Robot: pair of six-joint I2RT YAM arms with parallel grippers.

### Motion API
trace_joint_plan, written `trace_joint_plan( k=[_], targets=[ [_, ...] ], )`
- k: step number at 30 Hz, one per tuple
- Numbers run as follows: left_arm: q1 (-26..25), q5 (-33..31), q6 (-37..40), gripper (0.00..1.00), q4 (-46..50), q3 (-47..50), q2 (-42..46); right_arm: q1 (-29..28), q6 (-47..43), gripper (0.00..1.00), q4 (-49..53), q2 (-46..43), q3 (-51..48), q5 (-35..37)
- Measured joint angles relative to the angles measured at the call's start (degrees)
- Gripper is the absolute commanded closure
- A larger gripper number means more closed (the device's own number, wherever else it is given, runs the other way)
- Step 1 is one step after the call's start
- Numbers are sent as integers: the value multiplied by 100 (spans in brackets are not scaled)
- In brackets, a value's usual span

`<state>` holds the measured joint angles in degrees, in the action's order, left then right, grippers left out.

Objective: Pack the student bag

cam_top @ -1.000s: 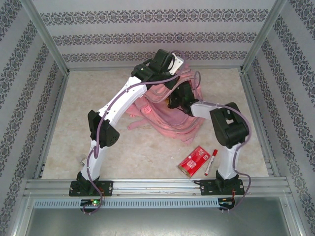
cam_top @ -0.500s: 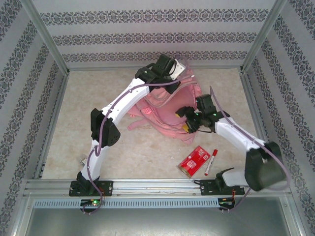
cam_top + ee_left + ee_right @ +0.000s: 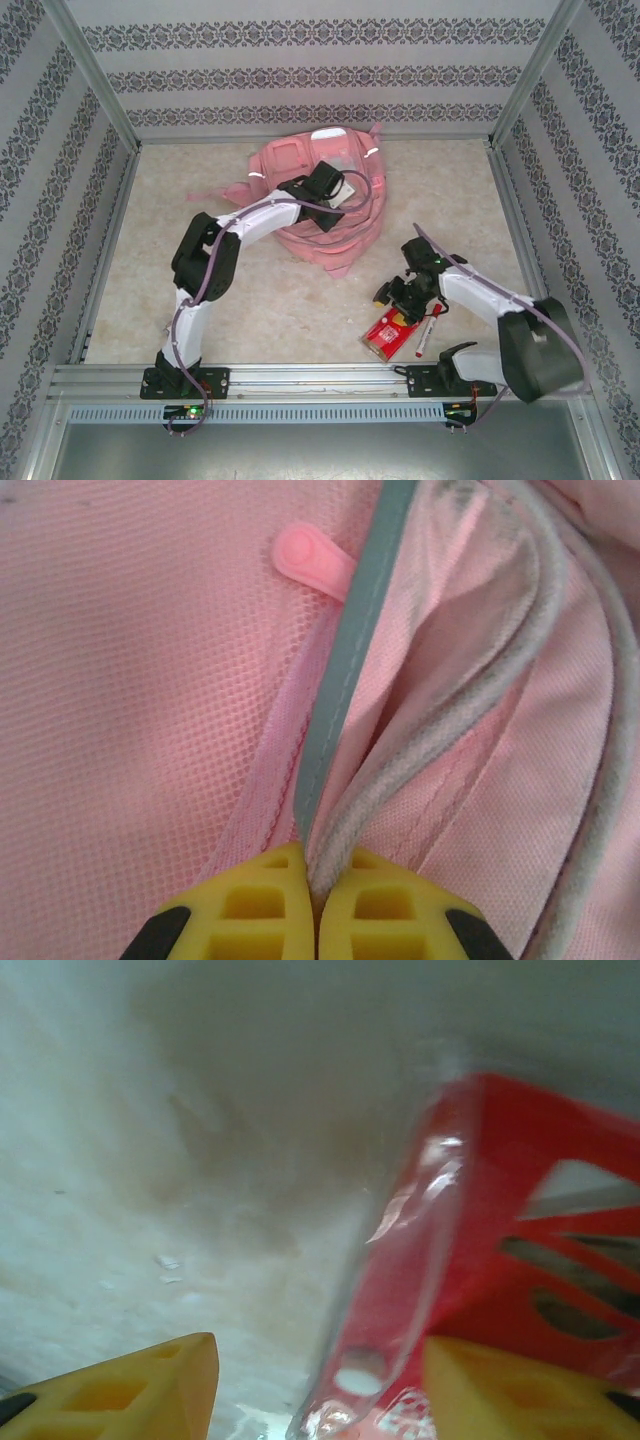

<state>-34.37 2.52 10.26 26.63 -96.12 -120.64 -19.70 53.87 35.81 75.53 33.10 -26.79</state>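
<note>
Student bag [image 3: 290, 160] slumps pink at twelve o'clock on the surface [image 3: 159, 253], and my left jaws are clamped tight on its piped edge, below a zip pull [image 3: 300, 552]. Down at five o'clock, my right jaws are part open over the red packet [image 3: 385, 338], with a marker [image 3: 424, 338] just beside it.

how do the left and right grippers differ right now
The left gripper is shut, pinching an edge of the large pink fabric backpack; the right gripper is open, empty. The left is at the backpack; the right is over an edge of the flat red wrapped packet. Both are yellow-tipped.
</note>
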Motion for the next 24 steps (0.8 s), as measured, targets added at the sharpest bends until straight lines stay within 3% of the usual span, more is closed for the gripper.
trace_joint_plan(
  k=[1,2,5,10,15,19,24],
  targets=[
    [90,26,-37,57,-11,125,138,-50,-50,47,-17,125,81,-63],
    [219,48,-131,47,-4,264,313,-107,-105,48,-114,256,173,-131],
    [573,149,-422,41,33,507,721,-195,-162,50,-527,654,411,-319],
    [695,629,-1292,39,26,1128,1674,-221,-105,51,-1239,1266,911,-409],
    [116,1600,-2149,39,37,1609,2275,22,168,43,-1893,1598,1248,-400],
    [-452,2286,-2441,40,258,1746,2107,476,175,44,-1794,1421,1248,-422],
    [-828,2865,-2420,45,688,1532,1257,1263,-267,52,-1322,699,621,-573]
  ],
)
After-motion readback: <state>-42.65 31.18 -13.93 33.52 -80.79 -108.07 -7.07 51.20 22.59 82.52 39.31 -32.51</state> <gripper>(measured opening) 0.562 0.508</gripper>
